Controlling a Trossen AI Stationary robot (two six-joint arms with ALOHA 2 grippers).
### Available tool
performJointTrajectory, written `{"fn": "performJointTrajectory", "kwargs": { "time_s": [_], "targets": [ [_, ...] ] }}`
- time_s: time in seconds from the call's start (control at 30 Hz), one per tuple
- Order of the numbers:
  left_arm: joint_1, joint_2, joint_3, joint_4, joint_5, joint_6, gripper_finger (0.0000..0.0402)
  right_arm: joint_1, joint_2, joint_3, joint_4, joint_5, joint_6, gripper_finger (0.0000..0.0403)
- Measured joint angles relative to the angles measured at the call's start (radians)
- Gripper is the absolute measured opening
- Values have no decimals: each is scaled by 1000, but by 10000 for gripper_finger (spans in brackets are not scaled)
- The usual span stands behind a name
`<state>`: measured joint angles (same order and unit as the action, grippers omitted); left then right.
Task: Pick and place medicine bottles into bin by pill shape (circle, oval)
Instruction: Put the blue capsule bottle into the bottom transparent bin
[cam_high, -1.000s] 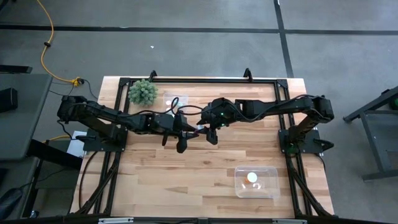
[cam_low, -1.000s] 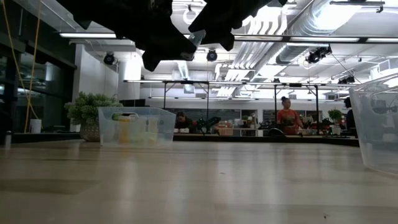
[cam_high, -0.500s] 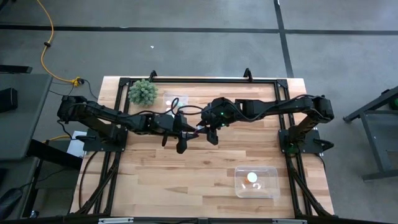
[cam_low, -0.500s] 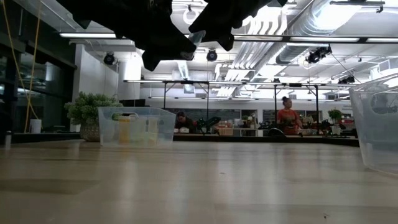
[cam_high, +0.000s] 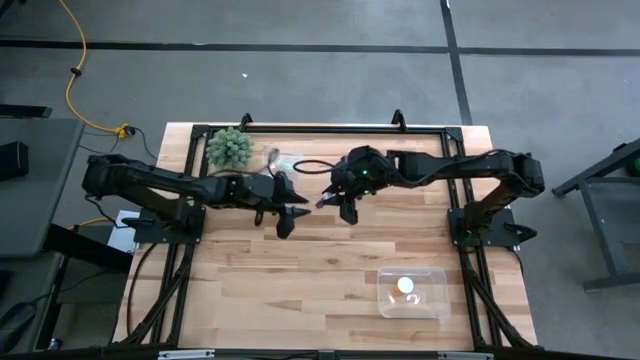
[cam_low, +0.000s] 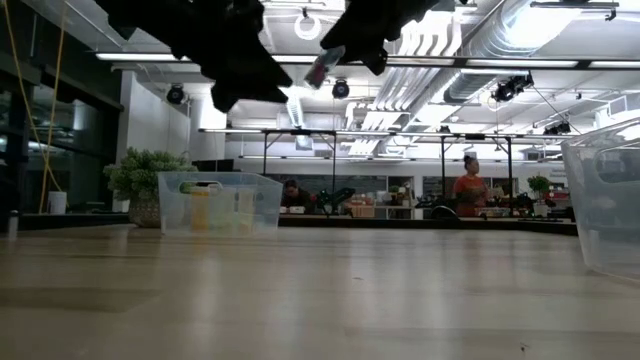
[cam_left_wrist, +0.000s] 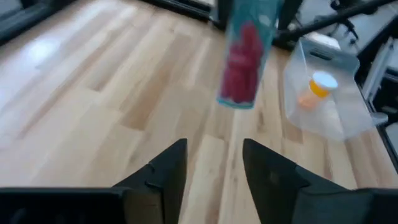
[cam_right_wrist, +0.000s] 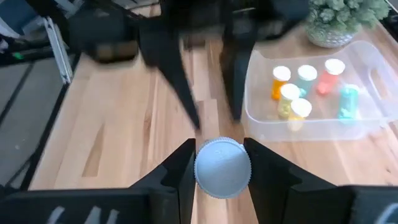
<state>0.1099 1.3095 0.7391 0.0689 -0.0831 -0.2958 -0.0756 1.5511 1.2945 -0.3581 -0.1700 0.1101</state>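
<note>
Right gripper (cam_high: 334, 200): raised over the middle of the table, fingers pinching a teal bottle (cam_left_wrist: 246, 53) with reddish pills; its pale cap (cam_right_wrist: 222, 168) sits between the fingers in the right wrist view.
Left gripper (cam_high: 293, 216): just beside the right one, also in the air, fingers spread and empty.
Bottle in hand: high above the wood in the low view (cam_low: 323, 66), tilted, not over either bin.
Supply bin (cam_right_wrist: 311, 121): clear bin at the far edge near the green plant (cam_high: 229, 147); at least six bottles left in it, one orange bottle (cam_right_wrist: 281, 83) among them.
Near bin (cam_high: 412, 293): clear bin at the near right of the table; one bottle (cam_high: 405, 286) already inside.
Second sorting bin: none that I can make out.
Progress: early, by my judgement; one placed, one in transit, most yet to be sorted.
</note>
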Motion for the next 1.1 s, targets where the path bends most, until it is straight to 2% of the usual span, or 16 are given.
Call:
{"fn": "performJointTrajectory", "kwargs": {
  "time_s": [0.27, 0.43, 0.6, 0.77, 0.93, 1.1],
  "targets": [
    [36, -185, 2, -264, -6, 13, 181, 3, -84, 0, -219, -11, 21, 105],
    [20, -275, 2, -272, -44, -35, 184, 99, -149, -4, -438, -17, 89, 104],
    [-9, -315, 2, -221, -144, -42, 184, 283, -251, -105, -490, 74, 277, 104],
    [-15, -314, 2, -174, -167, -42, 184, 511, -336, -187, -495, 169, 584, 104],
    [-7, -298, 2, -171, -168, -54, 184, 732, -327, -174, -535, 190, 818, 104],
    [2, -298, 2, -169, -170, -86, 184, 923, -259, -170, -638, 305, 1016, 104]
  ]
}}
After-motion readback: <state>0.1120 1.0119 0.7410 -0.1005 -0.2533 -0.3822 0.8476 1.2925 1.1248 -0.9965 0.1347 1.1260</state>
